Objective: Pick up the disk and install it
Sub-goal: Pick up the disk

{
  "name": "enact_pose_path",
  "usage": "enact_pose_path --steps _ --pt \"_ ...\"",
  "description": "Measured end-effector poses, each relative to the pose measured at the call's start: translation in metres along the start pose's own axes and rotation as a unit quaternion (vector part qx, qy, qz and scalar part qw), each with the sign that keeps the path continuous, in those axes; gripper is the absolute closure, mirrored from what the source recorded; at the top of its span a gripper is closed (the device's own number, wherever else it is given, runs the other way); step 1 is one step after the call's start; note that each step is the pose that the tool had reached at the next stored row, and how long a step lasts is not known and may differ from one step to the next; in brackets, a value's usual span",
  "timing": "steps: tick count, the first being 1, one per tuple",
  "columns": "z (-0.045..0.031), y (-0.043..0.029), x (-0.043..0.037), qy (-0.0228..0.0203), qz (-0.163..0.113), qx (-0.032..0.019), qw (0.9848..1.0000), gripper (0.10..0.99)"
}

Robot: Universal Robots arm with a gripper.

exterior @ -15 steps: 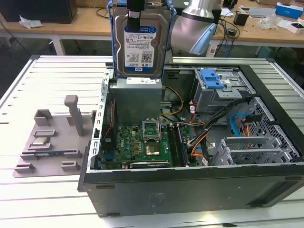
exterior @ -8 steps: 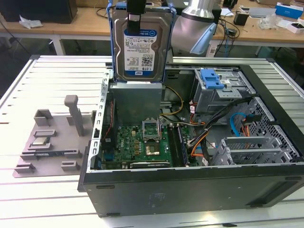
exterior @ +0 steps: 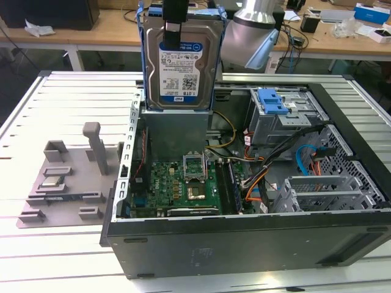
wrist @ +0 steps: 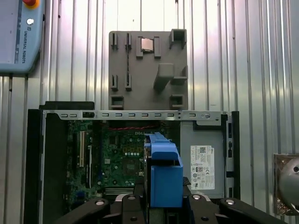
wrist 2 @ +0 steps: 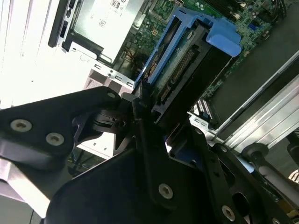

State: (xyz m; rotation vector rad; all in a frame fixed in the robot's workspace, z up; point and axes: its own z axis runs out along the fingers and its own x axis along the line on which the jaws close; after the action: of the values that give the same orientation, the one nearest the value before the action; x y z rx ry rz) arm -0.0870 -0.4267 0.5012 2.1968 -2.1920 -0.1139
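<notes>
- Disk (exterior: 181, 61): silver metal body with a white-and-blue label and blue side rails; held upright over the open computer case, label facing the exterior view; connector edge and a blue rail seen in the second wrist view (wrist 2: 187, 70); blue rail end seen in the first wrist view (wrist: 163, 175), lying over the line where motherboard meets power supply.
- Hand (exterior: 175, 23): black fingers clamped shut on the disk at its upper end; grip seen close in the second wrist view (wrist 2: 140, 100), finger bases on either side of the blue rail in the first wrist view (wrist: 163, 200).
- Computer case (exterior: 244, 235): dark tower lying on its side, side panel off, interior exposed; upper rim in the first wrist view (wrist: 131, 115).
- Motherboard (exterior: 183, 183): green, flat on the case floor, below the disk; processor socket (exterior: 195, 166) near its middle.
- Power supply (wrist: 203, 158): grey box with a white label, beside the motherboard.
- Drive cage (exterior: 275, 122): metal, toward the exterior view's right, topped by a blue clip (exterior: 272, 101).
- Cables (exterior: 256, 180): orange and blue, between motherboard and cage.
- Fixture plate (exterior: 61, 183): grey, with raised posts and slots, just beside the case; small silver chip (exterior: 52, 181) seated in one recess.
- Desk (exterior: 61, 97): slatted metal top carrying case and plate.
</notes>
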Motion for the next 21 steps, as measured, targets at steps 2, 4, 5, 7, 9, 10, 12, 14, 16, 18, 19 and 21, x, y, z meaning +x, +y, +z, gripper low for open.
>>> enact_pose_path --steps 2,4,5,7,9,10,12,14,16,18,19,21 --pt "-0.0001 0.0000 0.0064 0.0000 0.000 0.0000 1.0000 0.722" --pt "-0.0003 0.0001 0.0112 0.0000 0.000 0.0000 1.0000 0.722" --pt "-0.0003 0.0001 0.0130 0.0000 0.000 0.0000 1.0000 0.722" --pt "-0.0005 0.0001 0.0189 0.0000 0.000 0.0000 1.0000 0.722" --pt "-0.0006 0.0001 0.0249 0.0000 0.000 0.0000 1.0000 0.722" --pt "-0.0007 0.0001 0.0274 0.0000 0.000 0.0000 1.0000 0.722" --pt "-0.0008 0.0001 0.0318 0.0000 0.000 0.0000 1.0000 0.722" --pt "-0.0009 0.0001 0.0378 0.0000 0.000 0.0000 1.0000 0.722" --pt "-0.0010 0.0002 0.0422 0.0000 0.000 0.0000 1.0000 0.722" --pt "-0.0012 0.0002 0.0487 0.0000 0.000 0.0000 1.0000 0.722" --pt "-0.0013 0.0002 0.0520 0.0000 0.000 0.0000 1.0000 0.722" --pt "-0.0014 0.0002 0.0562 0.0000 0.000 0.0000 1.0000 0.722"
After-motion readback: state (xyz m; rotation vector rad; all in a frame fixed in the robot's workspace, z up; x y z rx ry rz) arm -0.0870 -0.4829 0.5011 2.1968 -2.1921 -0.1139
